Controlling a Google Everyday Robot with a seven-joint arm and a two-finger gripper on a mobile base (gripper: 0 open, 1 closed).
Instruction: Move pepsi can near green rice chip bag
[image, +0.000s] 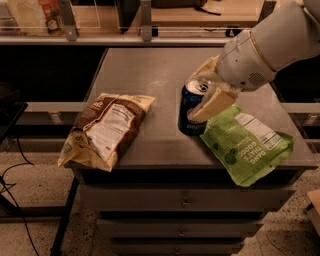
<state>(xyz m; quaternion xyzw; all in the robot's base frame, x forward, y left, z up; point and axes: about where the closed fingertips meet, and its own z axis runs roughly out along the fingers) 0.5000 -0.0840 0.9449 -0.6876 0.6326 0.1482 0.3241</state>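
The gripper (196, 98) is clamped on the can (191, 114), just beside the green bag (245, 146).
The can stands upright at the bag's 10 o'clock; the bag overhangs the tabletop's (150, 70) front edge. The brown bag (106, 128), at 9 o'clock, overhangs too; open tabletop lies at 12 o'clock.

White lettering "THAT'S GOOD" (upside down) on green rice chip bag (246, 150), hand (198, 100) gripping pepsi can (188, 121)

**Grey table (150, 70), three things**

Carried a brown bag (107, 127) at the front left corner, overhanging the edge. Carried a green bag (245, 147) at the front right, likewise overhanging. Had the can (190, 112) upright just beside the green bag, gripper (207, 97) clamped round it.
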